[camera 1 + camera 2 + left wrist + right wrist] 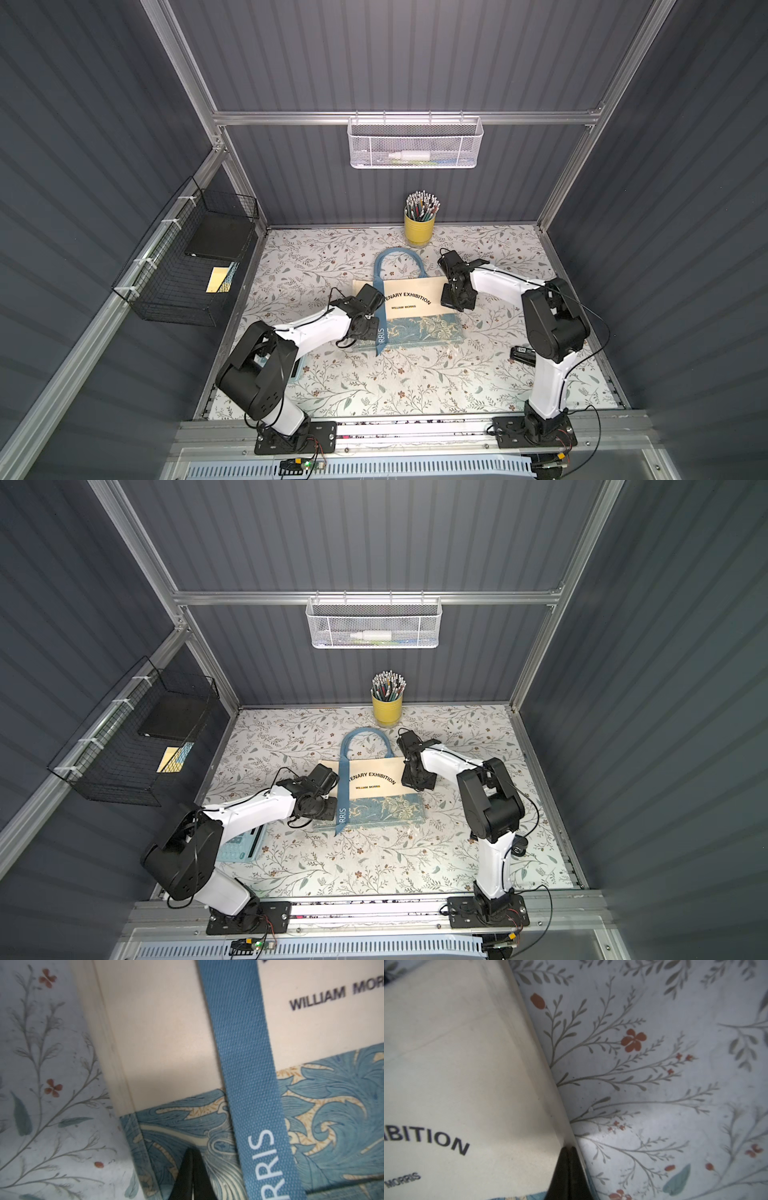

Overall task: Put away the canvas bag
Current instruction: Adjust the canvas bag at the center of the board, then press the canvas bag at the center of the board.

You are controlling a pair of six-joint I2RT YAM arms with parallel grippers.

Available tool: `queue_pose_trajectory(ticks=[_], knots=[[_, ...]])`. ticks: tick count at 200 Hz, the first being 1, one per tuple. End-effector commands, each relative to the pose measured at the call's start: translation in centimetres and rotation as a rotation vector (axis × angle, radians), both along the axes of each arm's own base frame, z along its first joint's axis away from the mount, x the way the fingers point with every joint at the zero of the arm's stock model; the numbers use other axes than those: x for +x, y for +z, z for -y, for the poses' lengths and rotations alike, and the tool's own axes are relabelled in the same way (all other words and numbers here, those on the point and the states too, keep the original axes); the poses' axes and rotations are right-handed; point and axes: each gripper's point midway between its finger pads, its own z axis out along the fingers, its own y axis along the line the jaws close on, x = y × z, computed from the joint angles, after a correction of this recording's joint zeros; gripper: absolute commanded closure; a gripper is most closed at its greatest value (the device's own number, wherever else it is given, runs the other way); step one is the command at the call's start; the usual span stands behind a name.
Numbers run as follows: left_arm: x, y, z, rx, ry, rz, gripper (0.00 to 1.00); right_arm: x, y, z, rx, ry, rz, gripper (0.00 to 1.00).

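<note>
The canvas bag point(415, 305) lies flat and print-up in the middle of the desk point(374, 386), between the two arms. That placing suits a two-sided approach, since limp cloth taken at one point alone would likely sag and drag. The left pincer point(192, 1151) sits low over the floral band point(182, 1120) near the bag's side seam, its tips together but for a hairline slit; whether any cloth is nipped between them I cannot tell. The right pincer point(568, 1149) is drawn fully together right at the opposite side edge, on the cream part, and no caught fabric shows there either. A blue strap point(379, 307) runs down across the bag's face and past its bottom edge, and a strap loop lies on the desk behind the bag, toward the yellow pencil cup point(419, 228); lying loose like that, they could snag during a lift. The black wire basket point(183, 266) on the left wall looks the likeliest home, so the bag probably needs folding or gathering first.
</note>
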Motion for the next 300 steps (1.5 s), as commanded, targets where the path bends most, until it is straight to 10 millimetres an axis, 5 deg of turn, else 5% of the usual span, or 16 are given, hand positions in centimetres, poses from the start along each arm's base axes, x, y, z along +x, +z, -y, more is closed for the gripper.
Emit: queue_pose_trajectory(ticks=[1,30,59,79,96,113,132,156,188,224,300], knots=[[2.4,6.2,1.2,-0.067,-0.004,0.158,0.78,1.7,4.9,0.2,0.011,0.030,0.136,1.00],[4.0,10.7,2.7,-0.161,-0.014,0.269,0.60,3.0,9.2,-0.3,0.081,0.106,0.300,1.00],[5.0,14.8,2.5,-0.236,-0.003,0.440,0.50,3.8,14.7,0.1,0.247,0.186,0.496,0.95],[5.8,16.8,2.8,-0.263,-0.030,0.537,0.48,3.4,16.5,0.2,0.323,0.216,0.594,0.98],[5.9,15.5,3.5,-0.251,-0.053,0.467,0.71,1.8,14.3,-1.4,0.397,0.272,0.472,1.00],[5.1,12.7,4.2,-0.252,-0.067,0.355,1.00,-0.9,9.9,-3.0,0.457,0.316,0.257,1.00],[3.9,9.8,3.9,-0.259,-0.054,0.289,1.00,-3.7,6.5,-4.1,0.503,0.339,0.151,1.00],[1.8,7.6,3.9,-0.329,-0.029,0.223,1.00,-6.2,5.2,-5.8,0.534,0.380,0.104,1.00],[0.6,6.6,3.7,-0.354,-0.013,0.187,1.00,-7.3,4.6,-6.9,0.536,0.390,0.082,1.00],[-0.5,3.4,4.0,-0.327,-0.018,0.067,1.00,-7.7,1.7,-6.5,0.516,0.344,0.006,1.00],[-2.2,2.9,9.0,-0.379,-0.162,0.009,1.00,-9.6,0.4,-11.5,0.580,0.443,-0.079,1.00]])
